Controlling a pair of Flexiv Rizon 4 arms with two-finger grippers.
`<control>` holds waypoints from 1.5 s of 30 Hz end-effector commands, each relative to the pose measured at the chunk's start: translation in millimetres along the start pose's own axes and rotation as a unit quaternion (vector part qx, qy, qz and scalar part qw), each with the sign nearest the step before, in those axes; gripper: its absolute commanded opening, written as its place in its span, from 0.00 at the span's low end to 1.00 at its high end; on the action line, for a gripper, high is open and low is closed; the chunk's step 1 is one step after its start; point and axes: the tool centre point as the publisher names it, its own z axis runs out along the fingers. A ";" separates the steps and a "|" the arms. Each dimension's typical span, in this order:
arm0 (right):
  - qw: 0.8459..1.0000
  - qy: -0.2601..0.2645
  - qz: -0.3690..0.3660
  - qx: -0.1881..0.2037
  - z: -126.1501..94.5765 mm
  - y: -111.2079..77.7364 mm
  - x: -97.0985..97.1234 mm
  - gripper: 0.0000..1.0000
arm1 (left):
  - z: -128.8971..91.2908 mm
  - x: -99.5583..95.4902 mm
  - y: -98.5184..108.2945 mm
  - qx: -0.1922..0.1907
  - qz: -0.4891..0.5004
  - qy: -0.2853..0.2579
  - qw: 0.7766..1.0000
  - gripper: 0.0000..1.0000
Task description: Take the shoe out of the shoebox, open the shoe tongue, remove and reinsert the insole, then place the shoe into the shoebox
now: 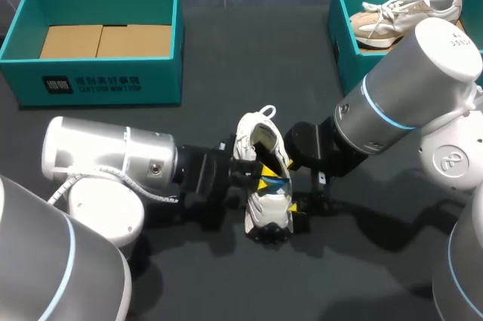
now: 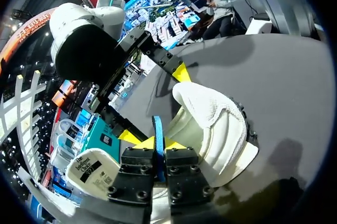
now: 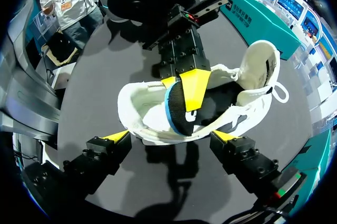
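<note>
— How far along would you say this is?

— About the middle, I'd judge. The white shoe (image 1: 266,177) is out and lies on the table (image 1: 226,49), between the two arms and well apart from both boxes. Its mouth gapes wide, so the tongue step looks done.

— And the insole?

— The insole (image 3: 179,109), black with a blue edge, is bent and partly out of the shoe's mouth, with its other end down inside. I can't tell whether it is on its way out or back in.

— So what's left?

— Seating the insole flat, perhaps after pulling it fully clear first, then carrying the shoe to a box. The teal box (image 1: 162,79) with the cardboard floor holds no shoe. The other box (image 1: 343,41) has a beige shoe (image 1: 400,15) in it.

— What is the left pincer (image 2: 158,142) doing?

— It is clenched on the insole. In its own wrist view the blue edge runs straight up between the two fingers, which are nearly together. The right wrist view shows a yellow tip pressed flat on the insole's black face.

— And the right pincer (image 3: 172,137)?

— Spread wide and holding nothing. Its yellow tips stand along one side of the shoe, up near the rim. Whether either tip touches the shoe, I can't make out.
</note>
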 end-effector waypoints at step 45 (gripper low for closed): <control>1.000 -0.001 0.000 -0.001 1.3 -0.2 1.4 1.00 | -7.1 -2.3 -30.4 0.036 -0.020 0.036 0.998 0.23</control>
